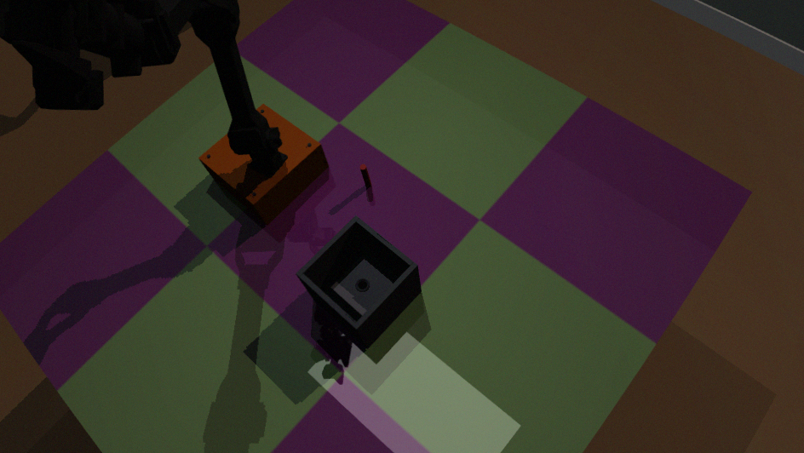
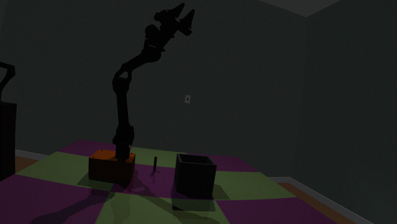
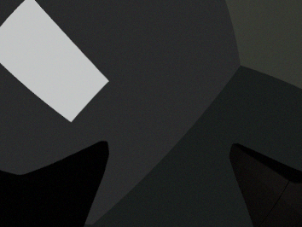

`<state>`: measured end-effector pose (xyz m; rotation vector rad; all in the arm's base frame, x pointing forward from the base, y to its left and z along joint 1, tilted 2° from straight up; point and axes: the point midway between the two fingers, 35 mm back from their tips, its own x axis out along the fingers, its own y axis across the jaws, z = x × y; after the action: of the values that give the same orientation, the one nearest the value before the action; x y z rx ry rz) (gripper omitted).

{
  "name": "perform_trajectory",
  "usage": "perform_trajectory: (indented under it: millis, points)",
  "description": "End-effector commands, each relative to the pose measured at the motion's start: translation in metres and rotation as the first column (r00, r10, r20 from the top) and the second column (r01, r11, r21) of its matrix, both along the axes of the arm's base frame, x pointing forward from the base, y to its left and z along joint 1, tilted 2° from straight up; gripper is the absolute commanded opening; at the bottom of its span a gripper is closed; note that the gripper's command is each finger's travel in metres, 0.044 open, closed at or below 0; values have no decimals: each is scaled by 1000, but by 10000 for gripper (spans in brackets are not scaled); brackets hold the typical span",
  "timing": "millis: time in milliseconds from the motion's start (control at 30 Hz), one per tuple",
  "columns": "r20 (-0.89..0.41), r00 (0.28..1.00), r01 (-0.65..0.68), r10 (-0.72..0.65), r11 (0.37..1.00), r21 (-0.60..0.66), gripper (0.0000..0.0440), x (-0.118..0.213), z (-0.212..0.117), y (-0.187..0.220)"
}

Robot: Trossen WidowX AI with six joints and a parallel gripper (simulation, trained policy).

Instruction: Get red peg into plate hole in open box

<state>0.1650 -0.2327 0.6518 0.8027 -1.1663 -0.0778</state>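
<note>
The thin red peg (image 1: 366, 177) (image 2: 154, 163) stands upright on the checkered table top, between the orange base block and the box. The dark open-topped box (image 1: 388, 306) (image 2: 195, 180) stands to one side of it. The grey plate (image 1: 376, 277) with a round dark hole (image 1: 362, 284) shows at the bottom of the box in the top view. My gripper (image 2: 189, 6) (image 3: 171, 150) is raised high above the table and points upward, with its fingers wide apart and nothing between them. In the top view its fingers cannot be made out.
The orange base block (image 1: 292, 132) (image 2: 101, 154) carries the arm near the peg. A bright patch of light (image 1: 445, 388) lies on the table beside the box. A dark cabinet (image 2: 7, 139) with another arm-like shape stands at the far left. The wrist view shows ceiling, walls and a bright panel (image 3: 55, 61).
</note>
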Motion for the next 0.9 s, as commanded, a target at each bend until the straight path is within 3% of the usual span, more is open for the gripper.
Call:
perform_trajectory:
  millis: [0, 67, 400, 867]
  points:
    - [-6, 1000, 4, -4, 1000, 18, 423, 2, -2, -3]
    - [-21, 1000, -7, 9, 998, 64, 440, 9, -9, -9]
    - [-19, 970, -224, 241, 926, 304, 439, 58, -39, -1]
    - [63, 852, -452, 520, 669, 590, 436, 117, -85, 41]
